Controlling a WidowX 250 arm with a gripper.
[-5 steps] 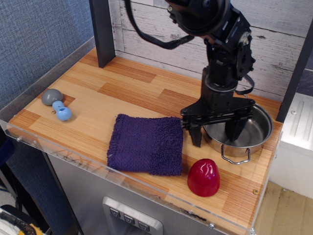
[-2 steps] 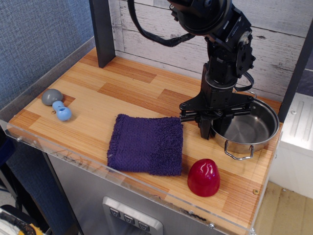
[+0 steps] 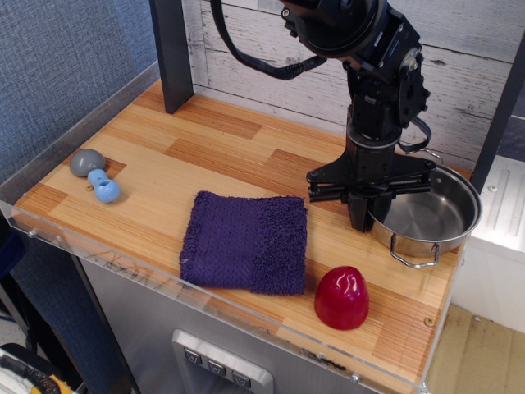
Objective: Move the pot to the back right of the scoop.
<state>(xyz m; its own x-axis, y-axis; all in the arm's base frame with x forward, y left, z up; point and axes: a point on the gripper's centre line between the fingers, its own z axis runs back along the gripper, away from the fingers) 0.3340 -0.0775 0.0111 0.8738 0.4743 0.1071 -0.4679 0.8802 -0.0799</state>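
Surface: wood-plank tabletop (image 3: 221, 152) w/ clear acrylic edging, metal cabinet below; grey fabric panel left, whitewashed boards at back.
Writing: none legible.
Pot (image 3: 431, 220): far right edge of table, rim past the edge, still on the wood.
Gripper (image 3: 365, 215): pinching pot's left rim; fingertips mostly hidden.
Scoop (image 3: 96, 176): near left, well apart from pot.
Cloth (image 3: 244, 241): purple, centre-near.
Red dome (image 3: 341, 296): near right, beside cloth.
Cut off: arm top, dark post.

Pot (image 3: 426, 217) far right; scoop (image 3: 95, 175) far left; cloth (image 3: 246, 241) between.
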